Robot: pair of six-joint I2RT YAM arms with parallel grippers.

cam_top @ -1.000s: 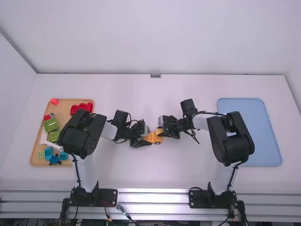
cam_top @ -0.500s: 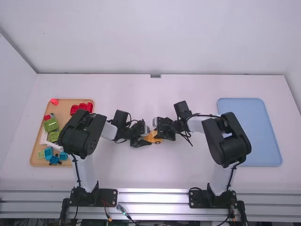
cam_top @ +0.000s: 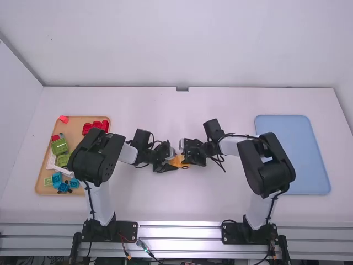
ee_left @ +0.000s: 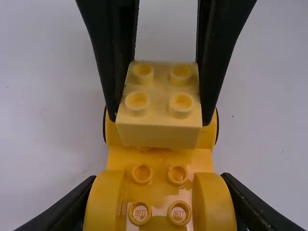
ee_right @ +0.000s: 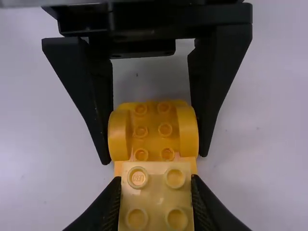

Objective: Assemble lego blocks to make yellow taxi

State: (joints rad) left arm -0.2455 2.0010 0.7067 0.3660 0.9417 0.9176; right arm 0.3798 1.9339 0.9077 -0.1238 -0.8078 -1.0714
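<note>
High view: we find the left gripper [cam_top: 173, 165] closed on an orange car base [ee_left: 161, 159], mid-table; slightly farther, the right gripper [cam_top: 185, 153] closed on a pale yellow block [ee_left: 159, 134] over that base. Farthest, a red block [cam_top: 64, 118] sits at the tan tray's [cam_top: 41, 184] far corner.

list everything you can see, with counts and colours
car base: 1, orange-yellow, table middle, in left gripper
studded block: 1, pale yellow, in right gripper, at the base
tray: 1, tan, left side
red pieces: several, on tan tray
green pieces: several, same tray
blue pieces: several, same tray
blue tray: 1, right side
table: 1, white, underneath
left gripper, right gripper: 2, black, table middle
arms: 2, white and black, based at near edge
</note>
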